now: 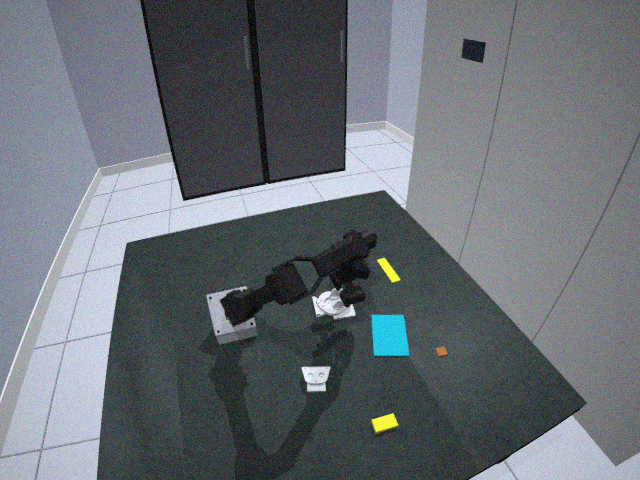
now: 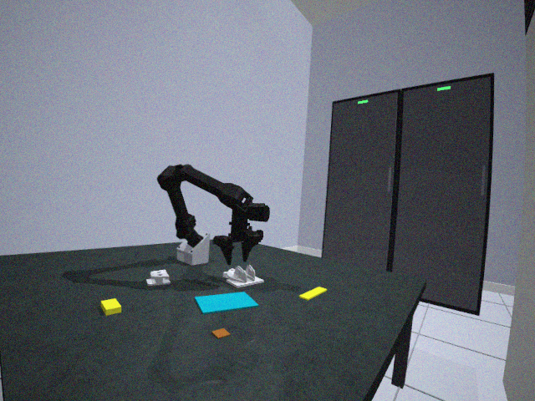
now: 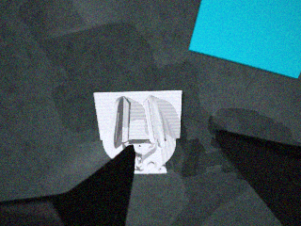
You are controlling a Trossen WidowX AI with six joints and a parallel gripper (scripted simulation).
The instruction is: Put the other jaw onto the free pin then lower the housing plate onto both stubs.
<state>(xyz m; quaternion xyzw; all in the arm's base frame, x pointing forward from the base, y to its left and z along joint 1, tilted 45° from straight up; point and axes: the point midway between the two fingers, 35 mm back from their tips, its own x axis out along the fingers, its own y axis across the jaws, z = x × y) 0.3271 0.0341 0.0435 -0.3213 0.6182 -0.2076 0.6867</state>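
Two white jaws stand side by side on the white base plate (image 1: 348, 313) (image 2: 253, 282) (image 3: 104, 105): the left jaw (image 3: 122, 121) and the right jaw (image 3: 162, 118) show apart and roughly parallel in the wrist view. Whether their gear teeth mesh and how they sit on the pins I cannot tell. My gripper (image 2: 236, 261) (image 3: 174, 142) is open and empty, pointing down above the rear of the jaws. In the wrist view its left fingertip covers part of the assembly. The white housing plate (image 1: 315, 372) (image 2: 160, 273) is away from the jaws, apparently resting on a small white support.
A cyan sheet (image 1: 390, 335) (image 2: 226, 302) (image 3: 251, 33) lies beside the base plate. A flat yellow bar (image 1: 388, 270) (image 2: 313, 292), a yellow block (image 1: 384, 423) (image 2: 110, 306) and a small orange square (image 1: 441, 351) (image 2: 221, 332) lie on the dark table (image 1: 206, 413) (image 2: 276, 345).
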